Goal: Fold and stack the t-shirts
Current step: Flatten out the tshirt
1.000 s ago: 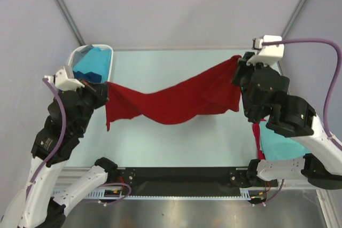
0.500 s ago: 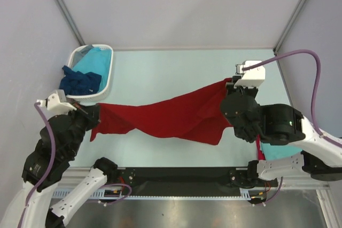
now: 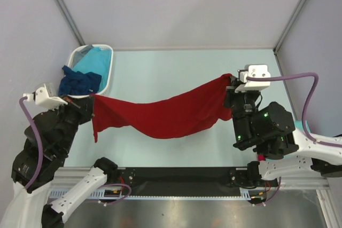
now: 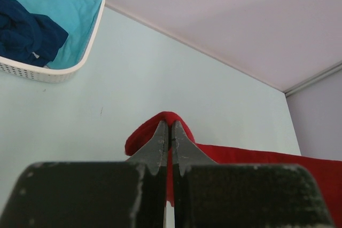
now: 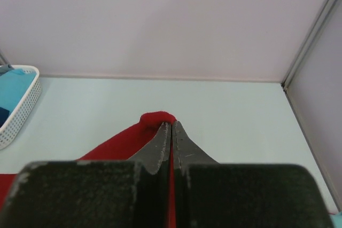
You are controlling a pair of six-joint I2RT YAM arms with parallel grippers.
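Observation:
A dark red t-shirt (image 3: 165,113) hangs stretched between both arms above the pale table, sagging in the middle. My left gripper (image 3: 92,99) is shut on its left end, and in the left wrist view red cloth (image 4: 160,121) bulges over the closed left gripper (image 4: 170,125). My right gripper (image 3: 230,81) is shut on the right end; the right wrist view shows the right gripper (image 5: 171,125) pinching a red fold (image 5: 155,117). A turquoise t-shirt (image 3: 92,60) and a dark navy t-shirt (image 3: 79,81) lie in the basket. A turquoise shirt edge (image 3: 305,126) peeks out behind the right arm.
The white plastic basket (image 3: 109,73) stands at the table's far left, also seen as a basket (image 4: 64,70) in the left wrist view. Grey walls with metal posts enclose the table on three sides. A black rail (image 3: 176,174) runs along the near edge.
Both arms have drawn back toward the near edge with the red shirt still held. The shirt moved nearer and its twist has flattened out; the navy shirt in the basket is now uncovered.

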